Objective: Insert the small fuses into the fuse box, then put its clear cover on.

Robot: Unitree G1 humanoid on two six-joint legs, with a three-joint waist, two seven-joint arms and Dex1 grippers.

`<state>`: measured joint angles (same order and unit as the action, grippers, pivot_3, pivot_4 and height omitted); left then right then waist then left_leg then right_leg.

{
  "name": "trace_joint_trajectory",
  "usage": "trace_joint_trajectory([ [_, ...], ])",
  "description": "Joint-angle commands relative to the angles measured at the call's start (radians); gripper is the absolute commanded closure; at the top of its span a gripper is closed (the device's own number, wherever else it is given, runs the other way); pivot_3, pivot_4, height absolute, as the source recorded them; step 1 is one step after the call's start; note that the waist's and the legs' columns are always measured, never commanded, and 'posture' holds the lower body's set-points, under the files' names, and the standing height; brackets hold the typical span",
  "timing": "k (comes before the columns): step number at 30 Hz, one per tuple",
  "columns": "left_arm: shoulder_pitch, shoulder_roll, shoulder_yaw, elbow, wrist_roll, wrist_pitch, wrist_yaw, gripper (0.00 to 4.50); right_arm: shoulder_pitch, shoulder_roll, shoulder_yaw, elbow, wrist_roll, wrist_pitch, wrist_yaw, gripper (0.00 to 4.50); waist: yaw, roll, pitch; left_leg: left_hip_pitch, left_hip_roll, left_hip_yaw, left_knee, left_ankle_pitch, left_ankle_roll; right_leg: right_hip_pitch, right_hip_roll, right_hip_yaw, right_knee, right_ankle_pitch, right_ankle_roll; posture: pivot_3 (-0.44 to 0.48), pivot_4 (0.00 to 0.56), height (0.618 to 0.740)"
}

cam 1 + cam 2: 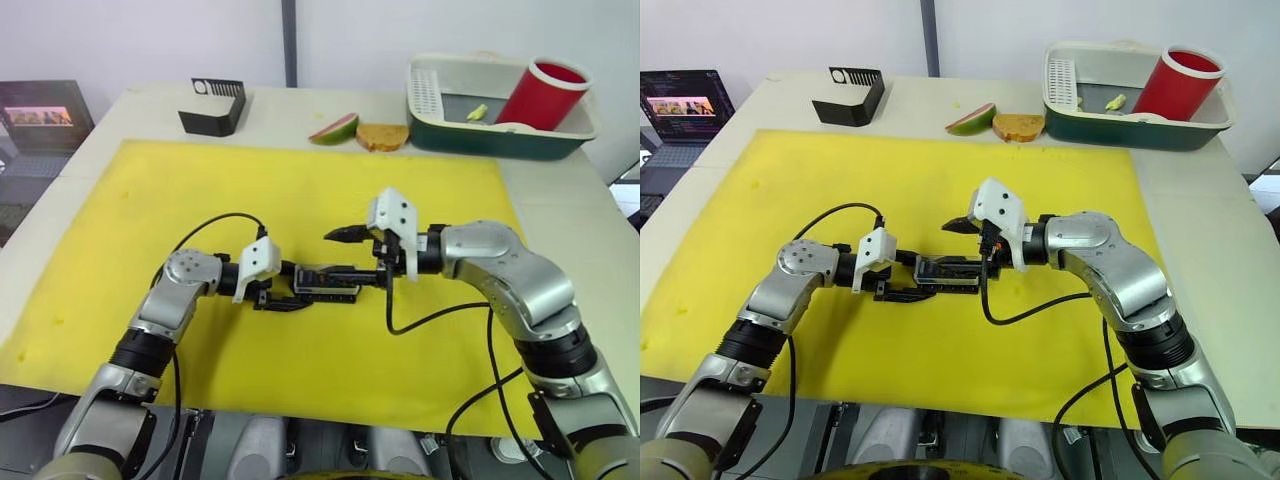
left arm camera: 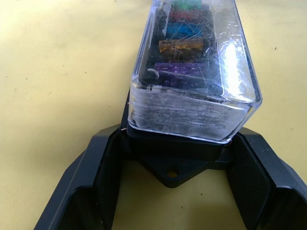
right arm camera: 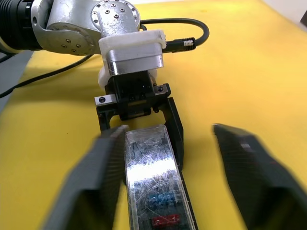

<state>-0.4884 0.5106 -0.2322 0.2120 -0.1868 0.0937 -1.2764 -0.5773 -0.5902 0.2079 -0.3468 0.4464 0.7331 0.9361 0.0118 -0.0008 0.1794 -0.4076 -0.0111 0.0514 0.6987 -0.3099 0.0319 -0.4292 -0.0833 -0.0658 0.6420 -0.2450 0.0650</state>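
already capped: clear cover (image 2: pixel 192 67) sitting over the fuse box (image 2: pixel 172 158), with the small fuses (image 2: pixel 181 45) in purple, amber, blue, red and green lined up beneath it. lying mid-mat on the yellow mat (image 1: pixel 300 190) that covers the desk (image 1: pixel 560 200), lengthwise between the two arms. left gripper (image 2: pixel 172 172) with fingers closed against the black base at one end, holding it steady; right gripper (image 3: pixel 168 163) with fingers spread, hanging over the far end, one finger just beside the cover, the other well apart. probably light and rigid all round, a hard plastic shell, scuffed and glossy, so likely slippery under a pinch on the long clear walls. best gripped low, on the black base, with any seating press landing flat on the cover's top rather than on a corner.
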Motion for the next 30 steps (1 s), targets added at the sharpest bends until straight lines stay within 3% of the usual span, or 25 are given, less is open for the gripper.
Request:
trace_joint_trajectory([
  [1, 0.009, -0.001, -0.027, -0.002, 0.006, 0.001, -0.019, 1.95, 0.013, 0.011, -0.023, 0.011, 0.008, -0.026, -0.005, 3.51, 0.0, 0.0, 0.0, 0.0, 0.0, 0.0, 0.0, 0.0, 0.0, 0.0, 0.0, 0.0, 0.0, 0.0, 0.0, 0.0, 0.15, 0.74],
  [3, 0.011, -0.001, -0.027, -0.002, 0.007, 0.0, -0.019, 1.95, 0.016, 0.017, -0.021, 0.017, 0.008, -0.03, -0.008, 4.47, -0.001, 0.0, 0.0, 0.0, 0.0, 0.0, 0.0, 0.0, 0.0, 0.0, 0.0, 0.0, 0.0, 0.0, 0.0, 0.0, 0.15, 0.74],
  [14, 0.019, -0.003, -0.035, -0.019, 0.007, 0.008, -0.018, 1.95, 0.011, 0.033, -0.029, -0.018, 0.041, -0.045, 0.0, 4.47, 0.0, 0.0, 0.0, 0.0, 0.0, 0.0, 0.0, 0.0, 0.0, 0.0, 0.001, 0.0, 0.0, 0.0, 0.0, 0.0, 0.15, 0.74],
  [20, 0.025, -0.002, -0.034, -0.038, 0.004, 0.019, -0.013, 1.95, 0.037, 0.031, 0.045, 0.067, -0.015, -0.063, 0.017, 4.47, 0.0, 0.0, 0.0, 0.0, 0.0, 0.0, 0.0, 0.0, 0.0, 0.0, 0.001, 0.0, 0.0, 0.0, 0.0, 0.0, 0.15, 0.74],
  [24, 0.036, -0.002, -0.036, -0.055, 0.005, 0.024, -0.008, 1.95, 0.031, 0.008, 0.195, 0.242, -0.174, -0.08, 0.012, 4.47, -0.002, 0.0, -0.002, 0.001, 0.0, 0.001, 0.0, 0.0, 0.0, 0.001, 0.001, 0.0, 0.001, 0.0, 0.0, 0.0, 0.15, 0.74],
  [30, 0.049, -0.005, -0.041, -0.068, 0.007, 0.023, 0.001, 1.95, 0.049, -0.004, 0.188, 0.234, -0.166, -0.069, 0.026, 4.47, -0.002, -0.003, -0.011, 0.005, 0.0, 0.001, 0.0, 0.0, 0.0, 0.004, 0.002, 0.0, 0.001, 0.0, 0.0, 0.0, 0.15, 0.74],
])
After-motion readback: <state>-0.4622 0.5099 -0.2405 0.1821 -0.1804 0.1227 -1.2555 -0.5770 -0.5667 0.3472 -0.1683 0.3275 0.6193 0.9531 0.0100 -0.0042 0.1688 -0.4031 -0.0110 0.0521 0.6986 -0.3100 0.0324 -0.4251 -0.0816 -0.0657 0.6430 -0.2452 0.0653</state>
